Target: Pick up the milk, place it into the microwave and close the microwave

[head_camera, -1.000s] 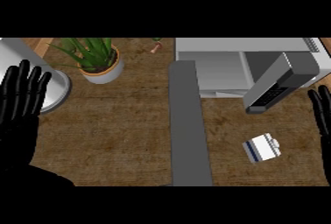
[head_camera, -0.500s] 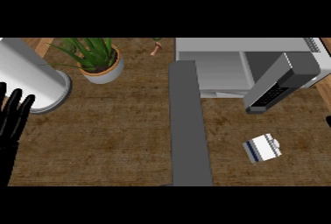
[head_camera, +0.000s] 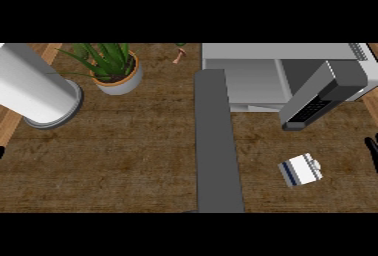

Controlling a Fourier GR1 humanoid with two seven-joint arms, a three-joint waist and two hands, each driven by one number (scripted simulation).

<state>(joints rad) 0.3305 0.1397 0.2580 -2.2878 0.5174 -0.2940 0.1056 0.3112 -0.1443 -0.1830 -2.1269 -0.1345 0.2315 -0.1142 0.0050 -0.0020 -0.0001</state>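
The milk [head_camera: 301,170], a small white carton with a dark blue stripe, lies on the wooden counter at the lower right. Behind it stands the grey microwave [head_camera: 251,75], and its door [head_camera: 323,95] hangs open toward me, left of the carton. Only a black sliver of my right hand [head_camera: 373,152] shows at the right edge, a little right of the milk and apart from it. Just a speck of my left hand [head_camera: 1,151] remains at the left edge, far from the milk. Neither hand holds anything that I can see.
The microwave's open door, a broad grey strip [head_camera: 218,145], runs down the counter's middle. A potted green plant [head_camera: 112,67] stands at the back left beside a large white cylinder [head_camera: 33,85]. A small brownish object [head_camera: 179,53] lies by the microwave's back left corner.
Both hands have drawn outward and down, from large black shapes at the side edges to bare slivers. The white cylinder is uncovered. The milk and the microwave have not moved.
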